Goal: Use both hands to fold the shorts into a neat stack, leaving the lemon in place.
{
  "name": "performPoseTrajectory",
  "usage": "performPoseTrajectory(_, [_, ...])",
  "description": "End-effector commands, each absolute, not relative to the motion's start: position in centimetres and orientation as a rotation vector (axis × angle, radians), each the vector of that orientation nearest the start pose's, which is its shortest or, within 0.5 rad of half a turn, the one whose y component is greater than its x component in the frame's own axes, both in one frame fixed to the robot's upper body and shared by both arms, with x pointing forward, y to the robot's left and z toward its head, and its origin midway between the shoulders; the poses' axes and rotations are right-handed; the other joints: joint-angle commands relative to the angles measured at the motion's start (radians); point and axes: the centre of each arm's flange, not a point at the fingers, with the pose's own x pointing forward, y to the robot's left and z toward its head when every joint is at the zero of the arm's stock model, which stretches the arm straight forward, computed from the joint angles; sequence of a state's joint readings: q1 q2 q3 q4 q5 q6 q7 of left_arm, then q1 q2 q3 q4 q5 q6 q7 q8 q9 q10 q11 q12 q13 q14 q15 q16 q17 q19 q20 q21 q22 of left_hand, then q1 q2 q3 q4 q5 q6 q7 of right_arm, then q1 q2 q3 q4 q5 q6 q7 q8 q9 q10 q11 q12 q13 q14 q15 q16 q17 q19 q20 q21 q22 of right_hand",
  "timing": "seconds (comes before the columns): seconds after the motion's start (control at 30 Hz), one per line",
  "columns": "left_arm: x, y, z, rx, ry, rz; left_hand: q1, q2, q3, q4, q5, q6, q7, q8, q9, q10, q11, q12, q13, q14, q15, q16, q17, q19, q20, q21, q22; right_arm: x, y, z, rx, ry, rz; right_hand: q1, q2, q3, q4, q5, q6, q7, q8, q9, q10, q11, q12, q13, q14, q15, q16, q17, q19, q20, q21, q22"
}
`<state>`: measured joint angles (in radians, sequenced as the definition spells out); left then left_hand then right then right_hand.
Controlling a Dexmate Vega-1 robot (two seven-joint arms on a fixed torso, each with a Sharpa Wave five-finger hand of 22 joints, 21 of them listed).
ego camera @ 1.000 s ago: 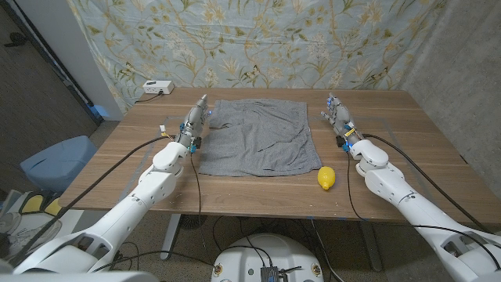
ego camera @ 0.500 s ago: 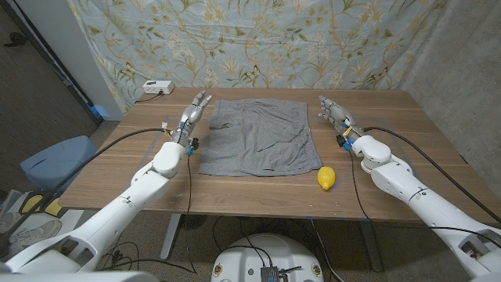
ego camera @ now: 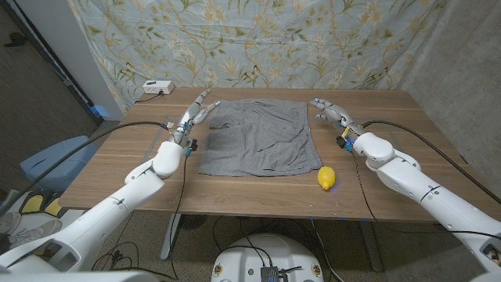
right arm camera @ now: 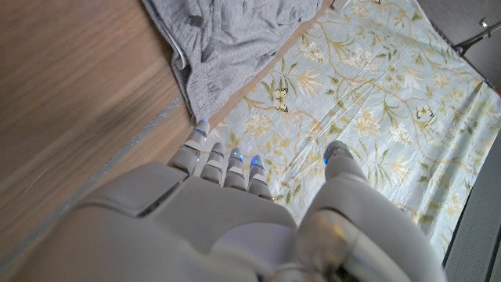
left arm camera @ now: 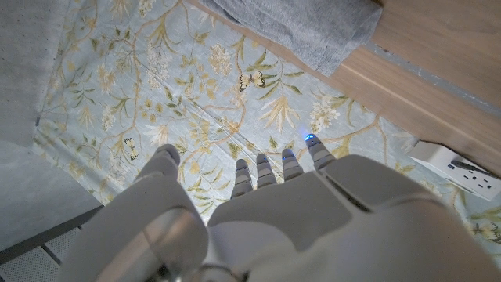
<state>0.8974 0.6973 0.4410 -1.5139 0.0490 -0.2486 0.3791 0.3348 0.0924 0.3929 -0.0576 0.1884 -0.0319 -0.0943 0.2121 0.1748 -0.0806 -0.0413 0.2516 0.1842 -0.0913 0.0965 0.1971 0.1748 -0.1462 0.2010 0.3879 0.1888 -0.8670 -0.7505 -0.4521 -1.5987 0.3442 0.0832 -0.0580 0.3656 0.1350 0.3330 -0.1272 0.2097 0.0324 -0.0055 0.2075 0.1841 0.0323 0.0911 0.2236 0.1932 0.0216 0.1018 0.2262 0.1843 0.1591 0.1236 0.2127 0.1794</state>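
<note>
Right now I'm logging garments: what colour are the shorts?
Plain grey shorts, clearest in the head view.

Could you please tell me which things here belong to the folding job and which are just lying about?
Job: grey shorts, lemon (to stay put), left hand, right hand, both open at the shorts' far corners.

Lying about: white power strip, floral backdrop cloth, blue bin.

The wooden tabletop (ego camera: 407, 133) carries grey shorts (ego camera: 258, 137) spread flat across its middle, a yellow lemon (ego camera: 326, 178) just off their near right corner, and a white box (ego camera: 157, 87) at the far left corner.
</note>
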Motion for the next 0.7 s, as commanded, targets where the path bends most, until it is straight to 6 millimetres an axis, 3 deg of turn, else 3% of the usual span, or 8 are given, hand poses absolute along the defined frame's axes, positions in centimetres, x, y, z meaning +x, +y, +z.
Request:
performPoseTrajectory(0.03, [58.6, 28.6, -0.7, 0.806, -0.820, 0.110, 0.021, 0.005, 0.006, -0.011, -0.001, 0.007, 0.001, 0.002, 0.003, 0.005, 0.001, -0.004, 0.002, 0.011, 0.004, 0.007, 0.002, 0.009, 0.003, 0.000, 0.002, 59.3, -25.8, 0.2, -0.689, -0.545, 0.210, 0.020, 0.002, 0.005, -0.013, -0.004, 0.004, -0.007, 0.003, 0.001, 0.002, -0.003, 0.000, 0.002, 0.009, -0.003, 0.002, 0.005, 0.009, -0.003, 0.002, 0.001])
performPoseTrajectory(0.7, [55.5, 29.4, -1.2, 1.008, -0.738, 0.032, 0.046, 0.004, 0.014, -0.039, -0.008, 0.028, 0.007, -0.004, 0.004, 0.041, -0.013, -0.002, 0.003, 0.034, 0.003, 0.005, 0.002, 0.005, 0.009, -0.009, 0.005, 55.8, -23.8, -1.2, -0.904, -0.470, 0.221, 0.053, 0.012, 0.024, -0.026, -0.015, 0.007, -0.007, -0.001, 0.002, 0.002, -0.007, -0.006, 0.002, 0.011, -0.010, -0.003, 0.005, 0.014, -0.007, 0.002, 0.002])
